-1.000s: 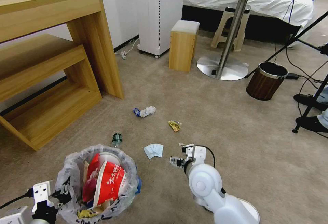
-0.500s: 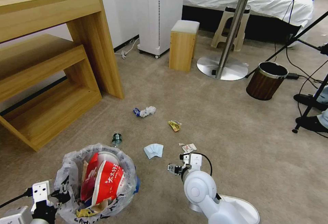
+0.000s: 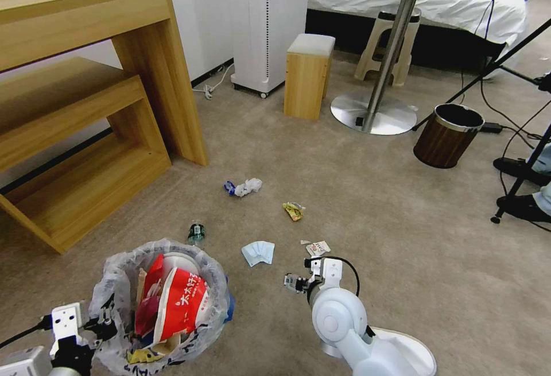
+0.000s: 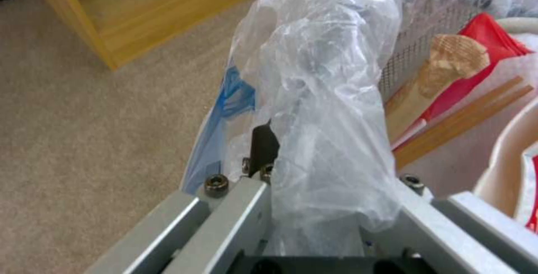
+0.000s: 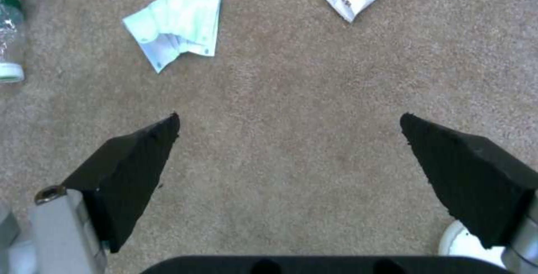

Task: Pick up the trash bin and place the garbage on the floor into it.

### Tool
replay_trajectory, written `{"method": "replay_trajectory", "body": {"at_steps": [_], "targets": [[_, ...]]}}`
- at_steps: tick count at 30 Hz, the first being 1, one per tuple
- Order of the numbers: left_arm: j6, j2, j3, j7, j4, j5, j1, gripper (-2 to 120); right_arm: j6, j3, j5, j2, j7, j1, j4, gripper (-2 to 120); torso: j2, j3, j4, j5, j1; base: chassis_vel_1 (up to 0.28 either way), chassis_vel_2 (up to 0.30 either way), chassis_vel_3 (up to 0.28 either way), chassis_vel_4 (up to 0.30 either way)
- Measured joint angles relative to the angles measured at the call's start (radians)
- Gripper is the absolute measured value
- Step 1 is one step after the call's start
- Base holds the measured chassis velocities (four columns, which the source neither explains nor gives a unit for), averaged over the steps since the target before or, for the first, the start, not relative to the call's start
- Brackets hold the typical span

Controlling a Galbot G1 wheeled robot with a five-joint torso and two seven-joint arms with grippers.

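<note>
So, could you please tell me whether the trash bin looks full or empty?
Nearly full: the trash bin holds a red-white paper bowl and wrappers reaching its rim.

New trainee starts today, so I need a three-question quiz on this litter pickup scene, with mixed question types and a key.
1. True or false: the right gripper is shut on the face mask.
2. What does the left gripper clamp?
A. bottle
B. trash bin rim
C. wooden stool
3. Fill in: the small plastic bottle lies on the ____.

Key:
1. False; it hovers open over bare carpet.
2. B, the bag-lined trash bin.
3. Carpet.
</note>
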Motion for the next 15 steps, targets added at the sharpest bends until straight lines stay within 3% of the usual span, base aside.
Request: {"method": "replay_trajectory", "body": {"at_steps": [15], "targets": [[-0.003,-0.013,0.011,0.012,0.003,0.035,0.012,1,0.006,-0.016,-0.016,0.005,-0.004,-0.006,-0.01,100,0.0,0.0,0.0001,0.0,0.0,0.0,0.0,0.0,0.0]]}}
